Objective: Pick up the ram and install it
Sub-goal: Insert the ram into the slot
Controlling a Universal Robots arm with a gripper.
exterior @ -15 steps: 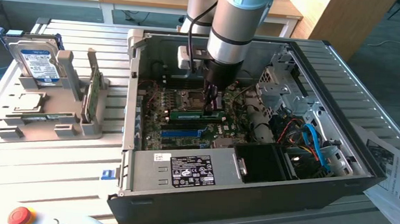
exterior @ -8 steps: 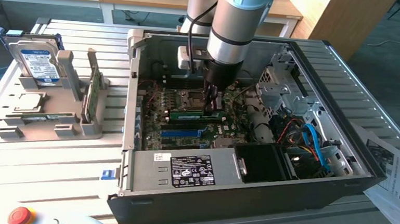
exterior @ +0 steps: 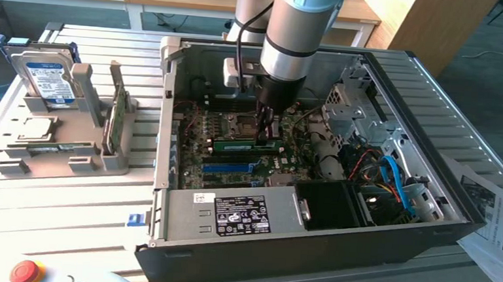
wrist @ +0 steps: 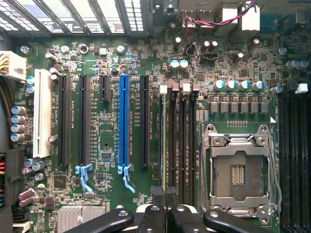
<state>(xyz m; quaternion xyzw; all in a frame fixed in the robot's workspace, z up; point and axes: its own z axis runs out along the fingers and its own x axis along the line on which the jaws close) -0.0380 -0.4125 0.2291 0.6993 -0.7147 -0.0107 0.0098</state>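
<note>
At the exterior view's left, a grey holder (exterior: 93, 151) sits on the slatted table (exterior: 73, 195). A drive (exterior: 47, 79) with a blue-white label stands upright at the holder's back, and a square silver chip (exterior: 32, 127) lies flat in front of it. On the holder's case side, a thin green stick (exterior: 116, 116) stands on edge in a slot. A red button (exterior: 25, 271) shows at the near corner of the table.

Next comes the open case (exterior: 314, 256), lying on its side with the board (exterior: 202, 121) facing up. A blue slot (exterior: 232, 168) runs along the board's near part, and a labelled power supply (exterior: 238, 215) lies just in front of it.

The arm (exterior: 298, 26) reaches down into the middle of the case. Its claw (exterior: 265, 134) is closed on the top edge of the ram (exterior: 238, 143). The ram stands on its long edge on the board, between the empty socket (exterior: 245, 121) and the blue slot. Whether it is fully seated cannot be told.

In the wrist view the black fingers (wrist: 158, 204) sit almost together over the row of dark memory slots (wrist: 182, 145). The socket (wrist: 238, 170) lies on one side of them and the blue slot (wrist: 124, 121) on the other.

Further towards the exterior view's right, a metal cage (exterior: 350, 108) fills the far corner of the case and blue cables (exterior: 398, 179) loop through the near one. Papers (exterior: 500, 222) lie on the table just outside the case wall.
</note>
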